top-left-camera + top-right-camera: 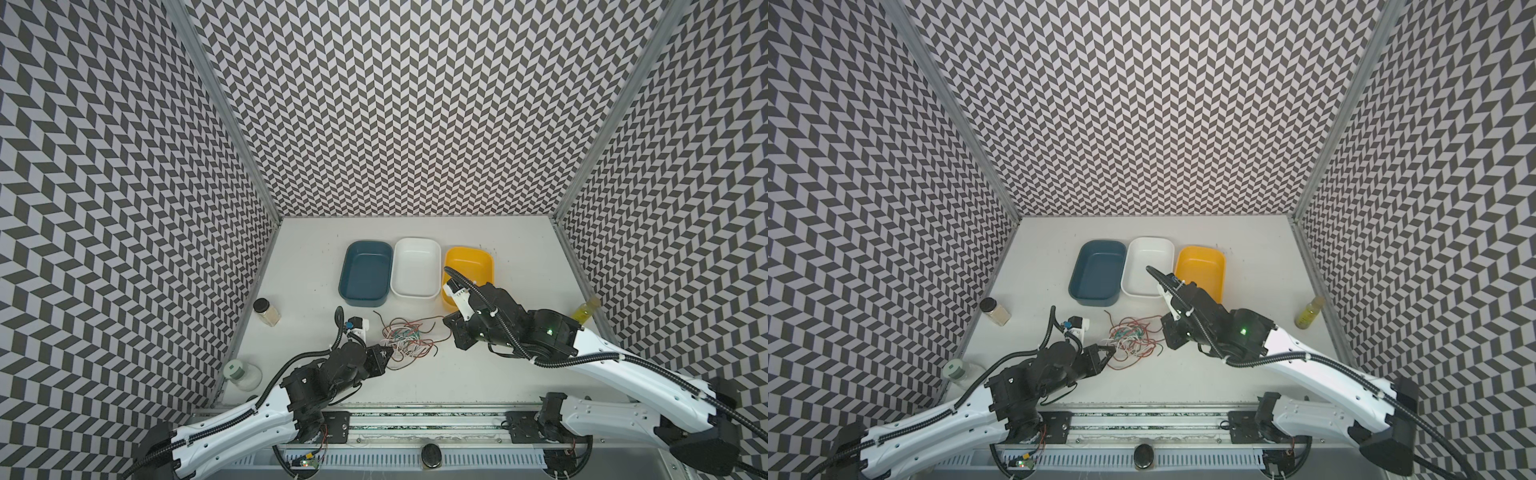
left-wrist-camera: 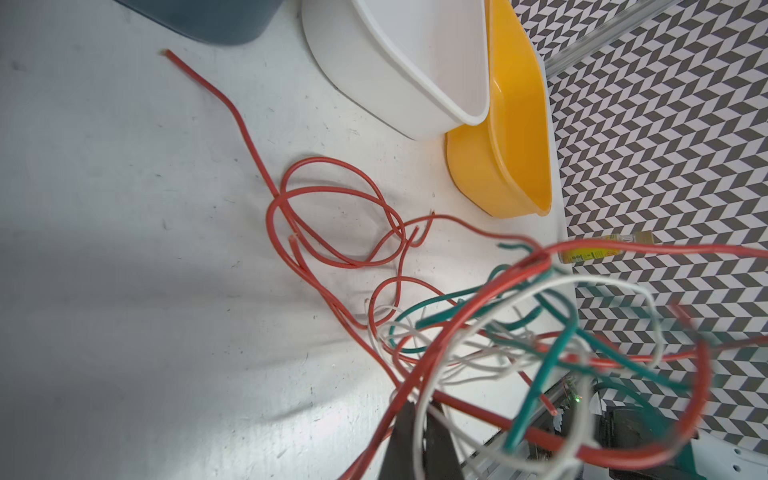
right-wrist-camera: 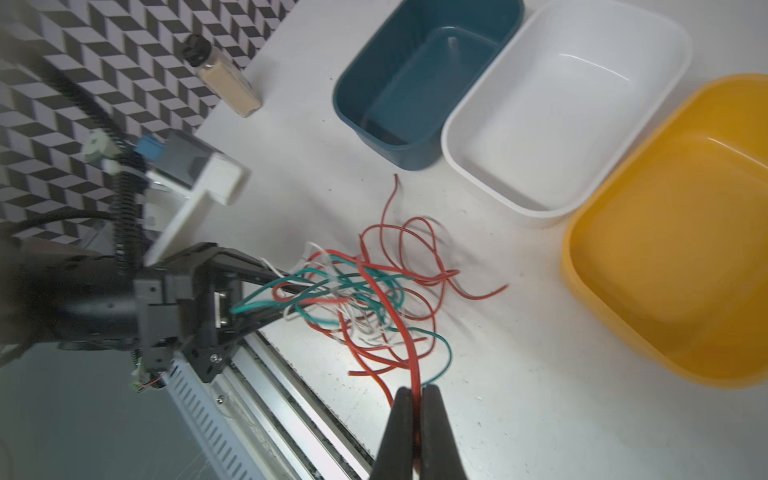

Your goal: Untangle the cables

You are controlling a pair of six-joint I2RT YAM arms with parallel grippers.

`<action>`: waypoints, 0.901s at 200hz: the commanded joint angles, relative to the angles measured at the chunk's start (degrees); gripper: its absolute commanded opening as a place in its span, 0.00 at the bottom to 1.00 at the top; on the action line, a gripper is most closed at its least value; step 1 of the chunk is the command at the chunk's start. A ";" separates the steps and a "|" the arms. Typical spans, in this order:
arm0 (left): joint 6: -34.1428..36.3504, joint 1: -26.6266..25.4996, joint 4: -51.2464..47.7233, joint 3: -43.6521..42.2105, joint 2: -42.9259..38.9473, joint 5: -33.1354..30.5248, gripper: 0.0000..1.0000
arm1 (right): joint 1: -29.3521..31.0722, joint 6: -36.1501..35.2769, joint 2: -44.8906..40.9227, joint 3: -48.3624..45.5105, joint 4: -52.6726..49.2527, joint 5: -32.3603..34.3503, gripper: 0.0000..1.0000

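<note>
The cables (image 1: 409,338) lie in one tangled heap on the table (image 1: 478,374), in the lower middle of both top views, just below the white tub (image 1: 415,243). The left gripper (image 2: 420,419) is clenched at the left edge of the heap, on a bundle of white and green cables. Whether a red one is caught with them, I cannot tell. The right gripper (image 3: 417,392), at the bottom of the right wrist view, is clenched on one red cable (image 3: 404,330), which runs up from it into the heap.

I judge that the step in hand is to pull this red cable free while the left gripper anchors the rest. The right arm should draw slowly toward the right of the top views, along the line of the cable and a little upward. If green or white loops rise with it, it is better to pause and grip again nearer to the knot. So thin a cable can slip out, so no jerks.
</note>
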 commanded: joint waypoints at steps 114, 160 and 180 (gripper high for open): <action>7.54 17.76 -9.30 4.93 5.27 14.37 0.04 | -18.18 1.00 -15.87 -4.36 -11.83 -2.84 0.00; 8.23 17.70 -3.19 7.82 11.47 19.65 0.02 | -18.34 -2.50 -12.82 -5.98 -9.00 -15.53 0.06; 8.34 17.37 -2.11 9.58 13.54 20.45 0.00 | -18.23 -2.14 -12.84 -6.71 -7.55 -19.48 0.31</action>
